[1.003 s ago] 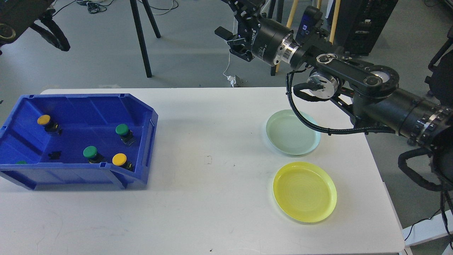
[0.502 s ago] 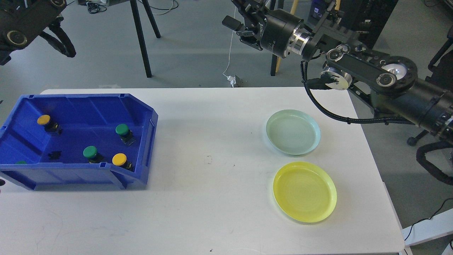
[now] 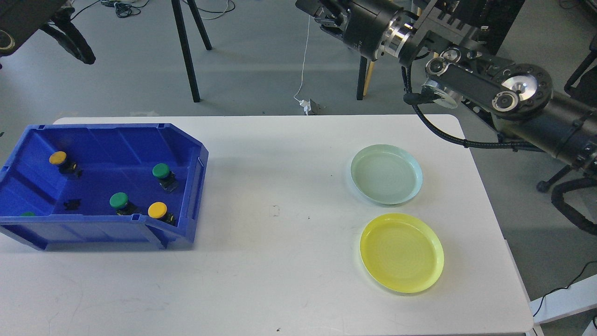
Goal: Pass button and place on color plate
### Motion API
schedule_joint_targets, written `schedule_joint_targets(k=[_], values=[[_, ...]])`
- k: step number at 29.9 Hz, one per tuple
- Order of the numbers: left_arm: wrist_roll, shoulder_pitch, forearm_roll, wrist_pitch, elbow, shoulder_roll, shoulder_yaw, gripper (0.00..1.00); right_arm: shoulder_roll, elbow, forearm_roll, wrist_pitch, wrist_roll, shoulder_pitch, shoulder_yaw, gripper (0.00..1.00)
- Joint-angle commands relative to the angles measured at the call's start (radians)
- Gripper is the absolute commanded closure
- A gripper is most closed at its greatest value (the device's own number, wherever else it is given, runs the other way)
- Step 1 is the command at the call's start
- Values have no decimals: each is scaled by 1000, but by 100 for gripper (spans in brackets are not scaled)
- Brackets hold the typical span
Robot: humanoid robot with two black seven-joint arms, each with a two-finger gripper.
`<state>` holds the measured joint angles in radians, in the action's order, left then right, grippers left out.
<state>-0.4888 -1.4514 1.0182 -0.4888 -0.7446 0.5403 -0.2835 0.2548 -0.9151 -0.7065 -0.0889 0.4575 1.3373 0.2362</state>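
Still before the first pick: buttons lying in blue bin (image 3: 196, 163), plates bare. Next, reach for yellow button (image 3: 157, 209) (both grippers' finger spacing unreadable).

bin (image 3: 186, 154) left, plates (image 3: 386, 173) right, on table (image 3: 280, 261)

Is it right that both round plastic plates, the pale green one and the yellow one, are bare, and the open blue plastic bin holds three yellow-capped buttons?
Not quite. The head view shows two yellow-capped buttons in the open blue plastic bin, not three; the other caps there are green. The rest holds: the pale green round plastic plate and the yellow round plastic plate are both bare.
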Motion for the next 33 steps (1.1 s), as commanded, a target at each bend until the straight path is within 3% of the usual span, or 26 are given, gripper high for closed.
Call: schedule_joint_targets(k=[1, 5, 17, 33], values=[[0, 0, -15, 0, -6, 6, -2, 77, 9, -30, -40, 41, 12, 2, -1, 3], [0, 2, -49, 0, -9, 7, 0, 77, 15, -33, -111, 87, 31, 0, -1, 4], [0, 3, -55, 0, -125, 46, 1, 77, 29, -64, -186, 205, 31, -15, -6, 5], [0, 2, -69, 0, -197, 58, 0, 78, 29, -108, -211, 236, 31, -13, 2, 7]])
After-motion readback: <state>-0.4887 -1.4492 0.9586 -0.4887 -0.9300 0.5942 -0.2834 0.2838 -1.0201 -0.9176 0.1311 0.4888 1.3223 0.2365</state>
